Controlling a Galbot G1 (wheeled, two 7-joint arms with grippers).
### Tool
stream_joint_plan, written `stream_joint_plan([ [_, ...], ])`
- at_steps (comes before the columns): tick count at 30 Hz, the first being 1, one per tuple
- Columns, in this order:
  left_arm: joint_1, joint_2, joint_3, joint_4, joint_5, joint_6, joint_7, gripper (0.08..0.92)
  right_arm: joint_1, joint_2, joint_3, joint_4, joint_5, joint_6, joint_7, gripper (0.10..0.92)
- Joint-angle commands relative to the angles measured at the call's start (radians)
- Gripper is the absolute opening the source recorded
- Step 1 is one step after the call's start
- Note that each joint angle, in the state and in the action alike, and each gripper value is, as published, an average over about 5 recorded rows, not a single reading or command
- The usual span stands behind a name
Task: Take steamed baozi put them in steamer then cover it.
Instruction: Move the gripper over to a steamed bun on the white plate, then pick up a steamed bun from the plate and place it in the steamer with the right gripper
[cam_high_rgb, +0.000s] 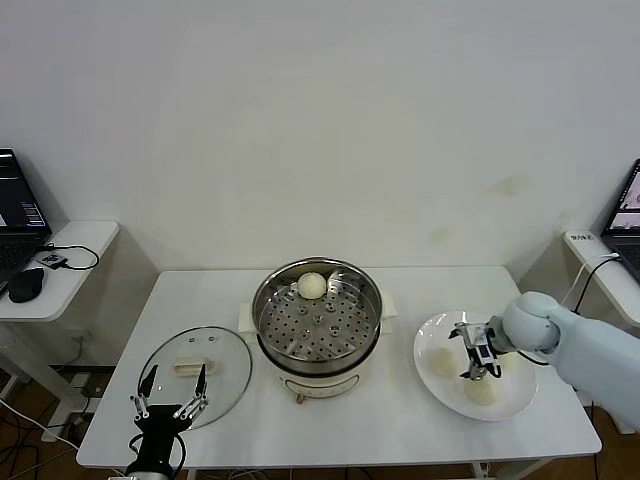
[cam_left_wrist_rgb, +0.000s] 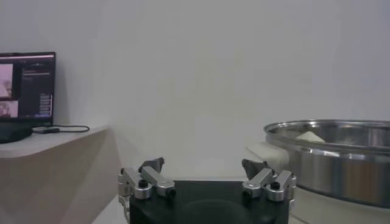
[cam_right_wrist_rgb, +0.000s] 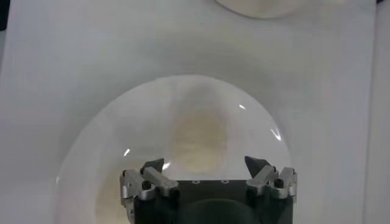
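Note:
The steamer (cam_high_rgb: 318, 322) stands mid-table, shiny steel on a cream base, with one baozi (cam_high_rgb: 312, 285) at the back of its perforated tray. On the white plate (cam_high_rgb: 520, 400) to the right lie more baozi (cam_high_rgb: 443, 362) (cam_high_rgb: 482, 391). My right gripper (cam_high_rgb: 477, 362) hangs open just above the plate, between and behind them. In the right wrist view its fingers (cam_right_wrist_rgb: 206, 164) straddle a blurred cream baozi (cam_right_wrist_rgb: 198, 137) without touching it. My left gripper (cam_high_rgb: 176, 380) is open and empty at the table's front left, over the glass lid (cam_high_rgb: 215, 360). It (cam_left_wrist_rgb: 204, 164) faces the back wall.
Side tables flank the work table. The left one (cam_high_rgb: 70, 245) carries a laptop (cam_high_rgb: 15, 205), a mouse (cam_high_rgb: 25, 285) and a cable. The right one (cam_high_rgb: 600, 262) holds another laptop (cam_high_rgb: 628, 215). The plate sits near the table's front right edge.

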Motion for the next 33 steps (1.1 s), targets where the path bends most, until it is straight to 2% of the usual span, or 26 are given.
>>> stream_joint_plan([
  [1,-0.004,0.0,0.0,0.006,0.0,0.0,0.0,0.823,-0.022,0.079,0.013,-0.076,-0.016,0.003,0.0,0.817],
  [9,-0.009,0.0,0.0,0.013,-0.001,0.0,0.0,0.823,-0.01,0.091,0.003,-0.088,-0.023,-0.006,-0.021,0.737],
  [19,-0.011,0.001,0.001,0.012,-0.001,0.001,0.0,0.823,0.039,0.069,-0.026,-0.071,0.026,-0.021,-0.063,0.576],
  [33,-0.019,0.01,0.007,0.004,-0.007,0.005,0.001,0.823,0.471,-0.075,-0.217,0.086,0.259,-0.071,-0.115,0.572],
])
